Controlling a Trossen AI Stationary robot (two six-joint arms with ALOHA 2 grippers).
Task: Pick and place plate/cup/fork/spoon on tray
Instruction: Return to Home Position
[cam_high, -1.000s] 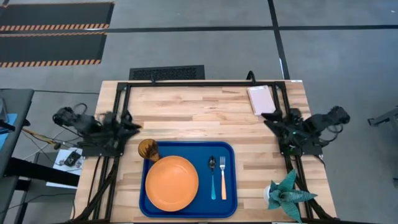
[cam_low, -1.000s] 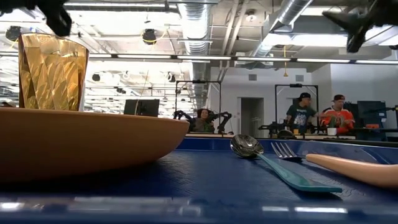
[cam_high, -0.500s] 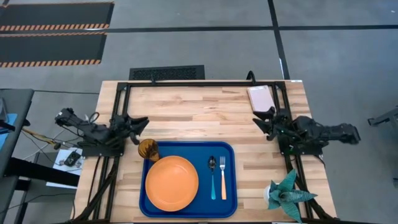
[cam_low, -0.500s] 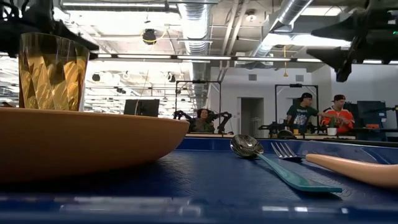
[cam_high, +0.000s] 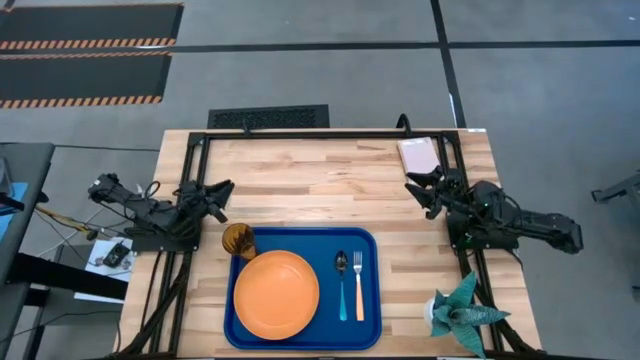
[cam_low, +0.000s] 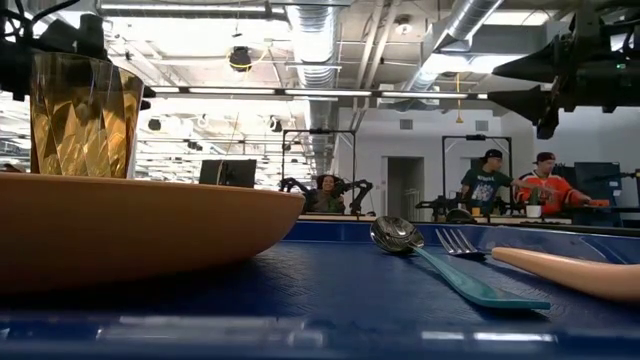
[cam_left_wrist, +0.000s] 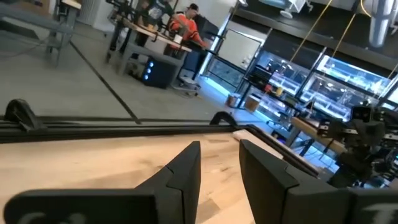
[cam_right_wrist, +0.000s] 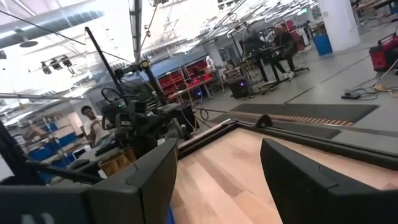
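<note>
The tray (cam_high: 300, 238) lies at the table's near edge, unmoved, with the plate (cam_high: 276, 293) on its left half. The left gripper (cam_high: 226, 196), fingers slightly apart, and the right gripper (cam_high: 418, 184), fingers wide apart, hover at opposite sides of the table. Both have edged toward the far side. The cup (cam_high: 238, 240) stands at the tray's far left corner, and the spoon (cam_high: 342, 285) lies just left of the fork (cam_high: 358, 285) — all as before.

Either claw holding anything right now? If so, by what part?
Nothing is held. Left claw and right claw are both open and empty, above the table's sides. The plate, fork and spoon lie on the tray.
</note>
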